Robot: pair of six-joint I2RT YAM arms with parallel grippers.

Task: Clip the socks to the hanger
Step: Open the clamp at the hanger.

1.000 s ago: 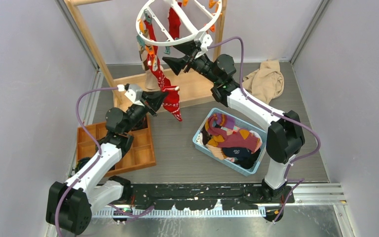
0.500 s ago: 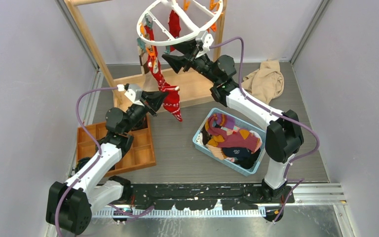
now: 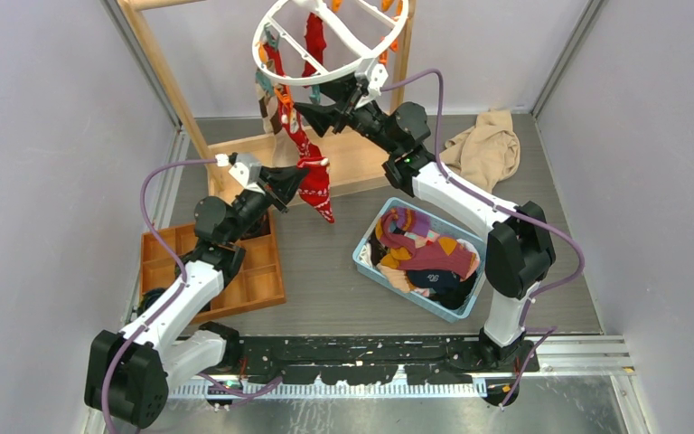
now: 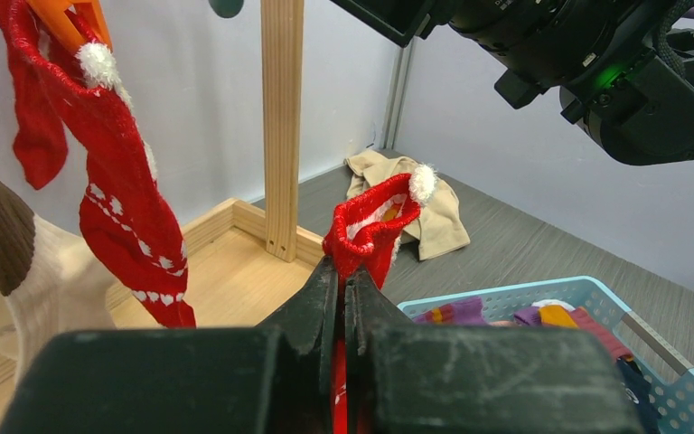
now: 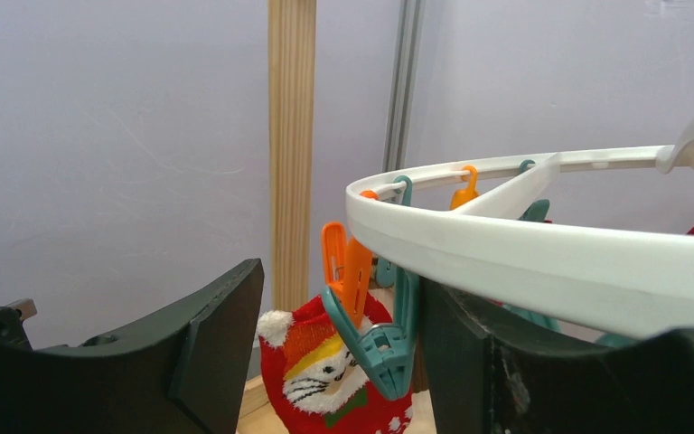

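Note:
The white ring hanger (image 3: 359,65) hangs from the wooden frame with orange and teal clips. Several red socks (image 3: 296,134) and a tan-and-brown sock (image 4: 4,244) hang clipped to it. My left gripper (image 3: 300,179) is shut on the cuff of a red sock (image 3: 319,187), held below and in front of the hanger; the cuff sticks up past the fingertips in the left wrist view (image 4: 375,221). My right gripper (image 3: 318,110) is open just under the ring (image 5: 524,249). A teal clip (image 5: 381,342) hangs between its jaws, close to the right finger (image 5: 474,362), and holds nothing.
A light blue basket (image 3: 369,233) holds several purple, orange, red and dark socks. A beige cloth (image 3: 486,145) lies at the back right. An orange-brown compartment tray (image 3: 253,285) sits by the left arm. The wooden frame's post (image 3: 158,72) and base (image 3: 361,163) stand behind.
The hanger ring has swung slightly and its hanging socks shifted. My right gripper has edged a little left and up under the ring. My left gripper holds still with the sock.

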